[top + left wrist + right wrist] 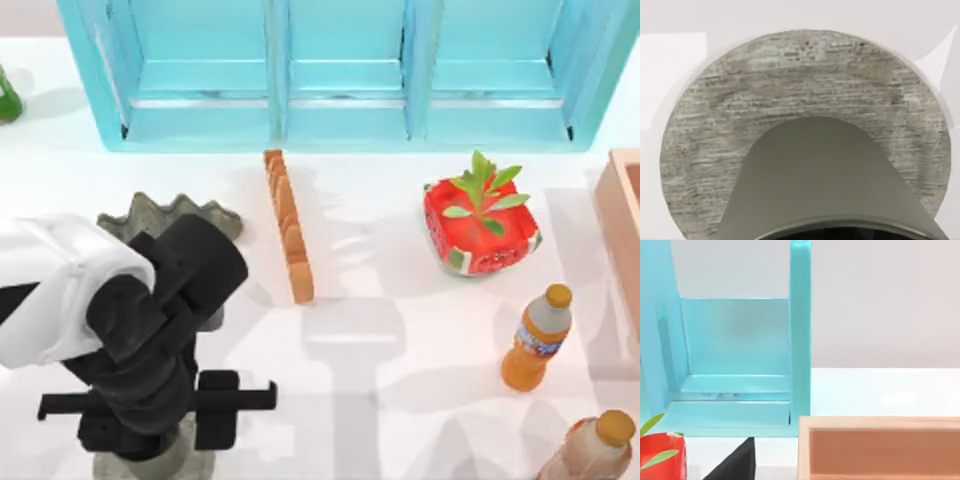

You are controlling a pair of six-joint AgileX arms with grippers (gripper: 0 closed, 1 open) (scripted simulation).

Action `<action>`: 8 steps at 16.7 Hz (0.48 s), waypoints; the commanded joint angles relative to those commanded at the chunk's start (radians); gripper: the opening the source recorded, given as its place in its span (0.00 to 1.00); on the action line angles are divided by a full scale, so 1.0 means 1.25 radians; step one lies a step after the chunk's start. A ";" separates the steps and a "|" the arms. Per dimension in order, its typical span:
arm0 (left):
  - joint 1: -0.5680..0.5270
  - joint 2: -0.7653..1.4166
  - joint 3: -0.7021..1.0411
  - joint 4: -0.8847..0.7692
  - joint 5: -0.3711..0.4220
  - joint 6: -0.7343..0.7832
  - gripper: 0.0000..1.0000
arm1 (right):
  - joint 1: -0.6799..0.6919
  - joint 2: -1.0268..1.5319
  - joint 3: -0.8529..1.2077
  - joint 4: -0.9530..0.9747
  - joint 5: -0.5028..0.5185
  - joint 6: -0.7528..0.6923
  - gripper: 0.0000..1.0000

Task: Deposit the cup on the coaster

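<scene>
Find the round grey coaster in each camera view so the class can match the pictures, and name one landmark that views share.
Top view: the coaster peeks out at the bottom left edge, beneath the left arm.
Left wrist view: the coaster spreads across the picture, with the cup in front of it.
Right wrist view: looks toward the blue shelf and wooden box instead.
Shared landmark: the blue shelf, also along the top view's far edge.
</scene>
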 joint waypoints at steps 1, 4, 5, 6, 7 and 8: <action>0.000 0.000 0.000 0.000 0.000 0.000 0.83 | 0.000 0.000 0.000 0.000 0.000 0.000 1.00; 0.000 0.000 0.000 0.000 0.000 0.000 1.00 | 0.000 0.000 0.000 0.000 0.000 0.000 1.00; 0.000 0.000 0.000 0.000 0.000 0.000 1.00 | 0.000 0.000 0.000 0.000 0.000 0.000 1.00; 0.000 0.000 0.000 0.000 0.000 0.000 1.00 | 0.000 0.000 0.000 0.000 0.000 0.000 1.00; 0.000 0.000 0.000 0.000 0.000 0.000 1.00 | 0.000 0.000 0.000 0.000 0.000 0.000 1.00; 0.000 0.000 0.000 0.000 0.000 0.000 1.00 | 0.000 0.000 0.000 0.000 0.000 0.000 1.00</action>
